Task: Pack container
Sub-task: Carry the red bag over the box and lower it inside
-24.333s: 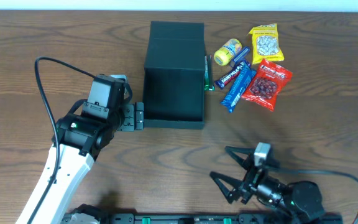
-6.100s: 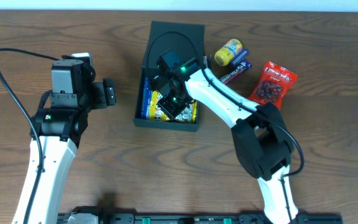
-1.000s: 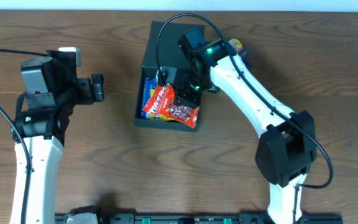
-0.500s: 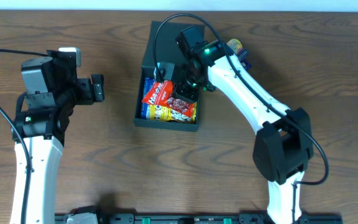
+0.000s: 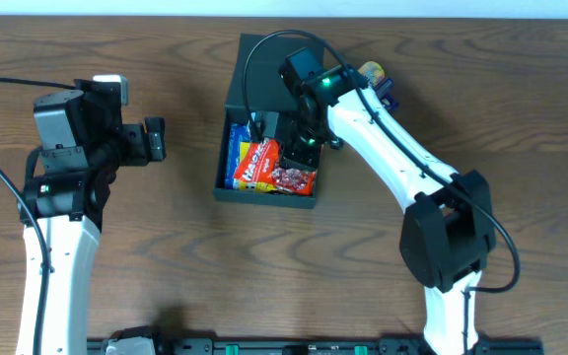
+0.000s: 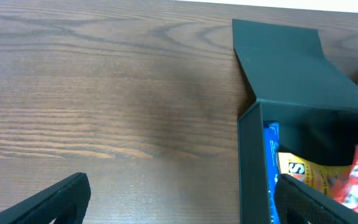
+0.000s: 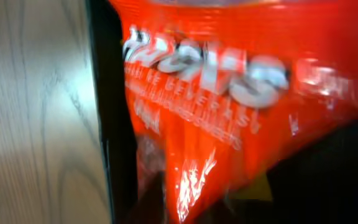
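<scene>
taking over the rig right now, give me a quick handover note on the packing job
Left gripper: open, empty, off to the left of the container.
Right gripper: down in the container at the red packet; whether it grips or has let go cannot be told.
Done: blue packet and yellow packet lie inside, with the red one on top.
To do: yellow snack and dark blue snack lie on the table right of the container; lid open.

Left claw (image 5: 154, 140) well left of container (image 5: 264, 59), jaws spread wide. Right claw (image 5: 286, 138) above container interior; jaw state unclear.
</scene>
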Motion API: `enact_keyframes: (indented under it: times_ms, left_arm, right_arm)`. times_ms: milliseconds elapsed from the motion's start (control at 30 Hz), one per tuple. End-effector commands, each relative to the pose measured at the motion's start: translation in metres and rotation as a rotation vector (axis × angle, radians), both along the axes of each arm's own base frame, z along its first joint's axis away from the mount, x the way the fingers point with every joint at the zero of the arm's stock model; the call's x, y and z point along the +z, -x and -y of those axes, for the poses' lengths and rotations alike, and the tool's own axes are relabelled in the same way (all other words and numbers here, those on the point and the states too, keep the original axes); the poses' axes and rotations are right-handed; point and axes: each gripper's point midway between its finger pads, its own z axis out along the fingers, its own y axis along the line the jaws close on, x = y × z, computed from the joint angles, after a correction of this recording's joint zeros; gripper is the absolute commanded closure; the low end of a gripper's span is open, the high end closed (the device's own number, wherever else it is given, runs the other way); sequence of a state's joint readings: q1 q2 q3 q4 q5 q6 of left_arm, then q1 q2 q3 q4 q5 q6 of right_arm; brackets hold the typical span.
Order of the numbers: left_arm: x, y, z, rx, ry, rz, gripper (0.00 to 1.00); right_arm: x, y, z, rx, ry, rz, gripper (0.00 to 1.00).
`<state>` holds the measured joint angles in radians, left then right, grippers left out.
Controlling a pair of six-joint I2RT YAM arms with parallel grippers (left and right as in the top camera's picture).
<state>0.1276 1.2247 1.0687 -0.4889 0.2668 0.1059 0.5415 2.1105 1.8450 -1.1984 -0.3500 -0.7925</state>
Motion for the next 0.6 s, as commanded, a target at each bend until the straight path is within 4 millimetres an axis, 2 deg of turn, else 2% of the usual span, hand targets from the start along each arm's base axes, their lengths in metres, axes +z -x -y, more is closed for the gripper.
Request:
enact_keyframes:
  times_ms: [0, 33, 167, 200, 233, 467, 567]
  left_arm:
    - [0.020, -0.004, 0.000, -0.014, -0.005, 0.051, 0.05]
    - [0.020, -0.004, 0.000, -0.014, -0.006, 0.052, 0.05]
    - [0.020, -0.004, 0.000, -0.014, -0.005, 0.051, 0.05]
    - [0.020, -0.004, 0.001, -0.014, -0.005, 0.051, 0.05]
    - [0.020, -0.004, 0.001, -0.014, -0.005, 0.050, 0.05]
    - [0.020, -0.004, 0.001, -0.014, -0.005, 0.050, 0.05]
    - [0.020, -0.004, 0.001, -0.014, -0.005, 0.049, 0.05]
  right_arm:
    - [-0.004, 0.003, -0.008, 0.007, 0.004, -0.008, 0.43]
    - [-0.004, 0.001, -0.008, -0.010, 0.009, -0.003, 0.29]
    - [-0.003, -0.003, -0.010, -0.039, 0.009, 0.006, 0.11]
    - [-0.003, -0.005, -0.011, -0.054, 0.005, 0.010, 0.10]
    - [-0.003, -0.009, -0.013, -0.067, 0.000, 0.022, 0.01]
    - [0.004, -0.043, -0.020, -0.214, -0.017, 0.130, 0.01]
    - [0.015, -0.055, -0.026, -0.262, -0.049, 0.161, 0.06]
